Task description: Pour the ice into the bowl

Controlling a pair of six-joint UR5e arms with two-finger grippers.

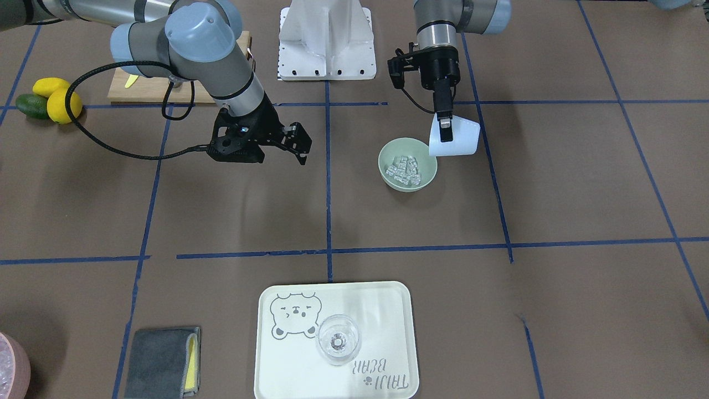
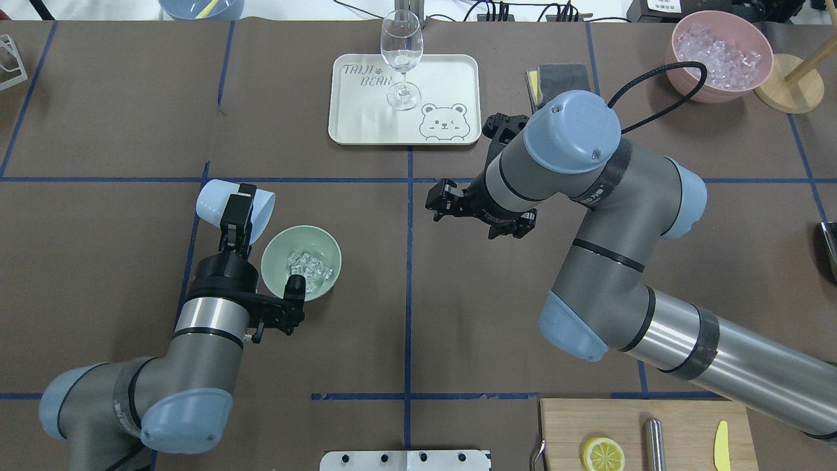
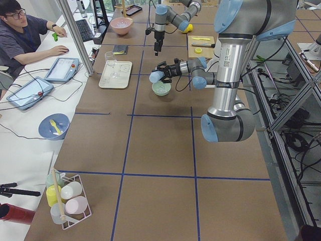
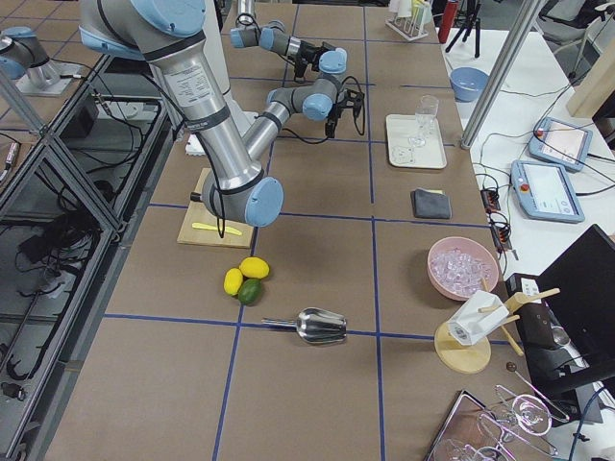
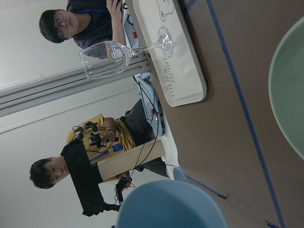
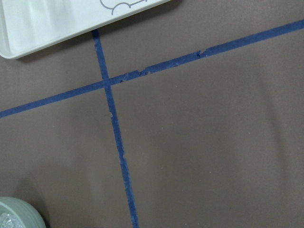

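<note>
The sage-green bowl [image 1: 388, 152] stands on the brown table and holds a small heap of clear ice cubes [image 1: 404, 170]. My left gripper [image 1: 445, 130] is shut on a light blue cup [image 1: 457, 138], held tilted on its side just beside and above the bowl's rim. In the overhead view the cup [image 2: 212, 203] sits left of the bowl [image 2: 274, 252], with the ice [image 2: 308, 267] inside. The left wrist view shows the cup [image 5: 171, 206] and the bowl's edge [image 5: 287, 85]. My right gripper [image 2: 437, 203] is open and empty, hovering over the table's middle.
A pale tray [image 2: 353, 124] with a wine glass [image 2: 402, 59] lies at the far side. A pink container [image 2: 719, 55] of whitish pieces and a grey cloth [image 2: 562, 75] are far right. A cutting board [image 2: 654, 432] with a lemon half is near the robot.
</note>
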